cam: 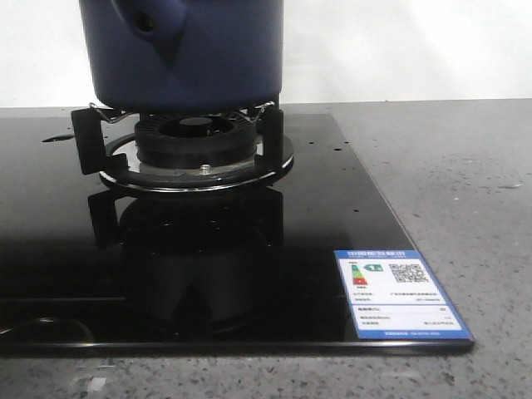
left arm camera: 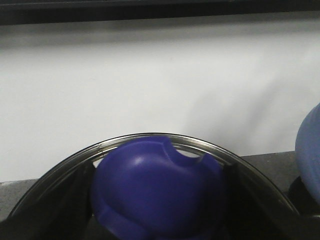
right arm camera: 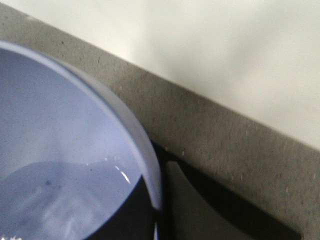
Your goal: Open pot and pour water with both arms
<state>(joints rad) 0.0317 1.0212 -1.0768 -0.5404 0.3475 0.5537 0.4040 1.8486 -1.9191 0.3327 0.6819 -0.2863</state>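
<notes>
A speckled grey countertop (cam: 449, 166) runs back to a plain white wall (cam: 399, 50), and set into it is a glossy black glass hob (cam: 249, 266) that fills the lower left and middle of the front view. The pot (cam: 187, 54) — dark navy, with matte straight sides — stands at the upper centre of that frame on the black trivet (cam: 87, 137) over the burner (cam: 195, 141), its stubby hollow handle (cam: 150, 29) pointing toward the camera at the upper left. An energy label (cam: 399, 293) with a blue border sits on the glass at the lower right.

In the left wrist view, a glass lid (left arm camera: 150, 142) with a dark blue knob (left arm camera: 155, 192) fills the bottom centre, with dark shapes on either side of the knob; whether the left gripper is clamped on it cannot be told. The right wrist view looks into a pale blue container (right arm camera: 55, 125) at the left of the frame, water (right arm camera: 55, 205) showing low inside — the right gripper's fingers show at the container's rim.
</notes>
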